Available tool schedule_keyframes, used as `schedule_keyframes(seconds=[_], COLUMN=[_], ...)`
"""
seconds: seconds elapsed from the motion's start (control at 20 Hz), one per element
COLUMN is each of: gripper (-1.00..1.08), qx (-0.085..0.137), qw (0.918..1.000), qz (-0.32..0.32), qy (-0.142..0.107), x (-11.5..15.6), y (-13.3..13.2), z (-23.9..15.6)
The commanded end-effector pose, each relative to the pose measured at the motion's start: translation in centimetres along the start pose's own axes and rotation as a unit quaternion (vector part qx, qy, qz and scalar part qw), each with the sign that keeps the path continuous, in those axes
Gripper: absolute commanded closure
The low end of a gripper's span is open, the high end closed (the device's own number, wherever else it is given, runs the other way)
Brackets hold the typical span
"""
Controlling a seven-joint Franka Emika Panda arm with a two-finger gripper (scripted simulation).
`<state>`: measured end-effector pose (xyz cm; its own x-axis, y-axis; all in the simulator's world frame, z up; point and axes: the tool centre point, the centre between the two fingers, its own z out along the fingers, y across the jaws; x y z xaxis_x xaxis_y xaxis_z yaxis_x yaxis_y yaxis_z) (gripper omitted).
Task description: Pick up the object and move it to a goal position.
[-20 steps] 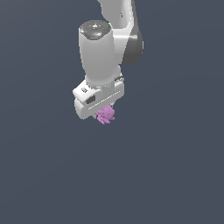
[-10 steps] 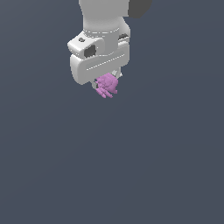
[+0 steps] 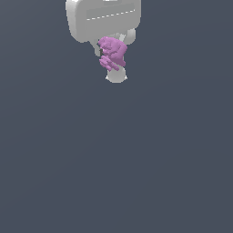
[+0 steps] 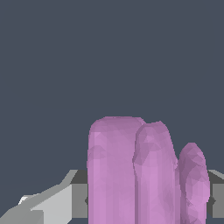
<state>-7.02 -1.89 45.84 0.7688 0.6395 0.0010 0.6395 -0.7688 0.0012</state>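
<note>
The white gripper (image 3: 113,57) is clamped tight on the pink-purple lumpy object (image 3: 112,53), fingers (image 4: 52,205) pressing both sides, against dark grey.

A plain dark grey-blue surface (image 3: 136,159) fills both views, with nothing else resting on it.

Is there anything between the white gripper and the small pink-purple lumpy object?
Nothing visible stands between them. The small pink-purple lumpy object already sits in the white gripper, with its fingers on either side in the wrist view. No goal position is marked.
</note>
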Motion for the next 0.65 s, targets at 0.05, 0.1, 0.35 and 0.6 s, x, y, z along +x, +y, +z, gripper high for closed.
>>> schedule_keyframes(seconds=[0.05,0.1,0.35,0.6], gripper=[1.08,1.08,1.08,1.08], qx=[0.001,0.001,0.001,0.001], qw=[1.0,1.0,1.0,1.0], qz=[0.0,0.0,0.0,0.0], qy=[-0.001,-0.001,-0.001,-0.001], x=[-0.5,-0.6,-0.9,-1.0], y=[-0.6,-0.8,-1.2,-1.3], z=[-2.5,-3.0,-5.0,-5.6])
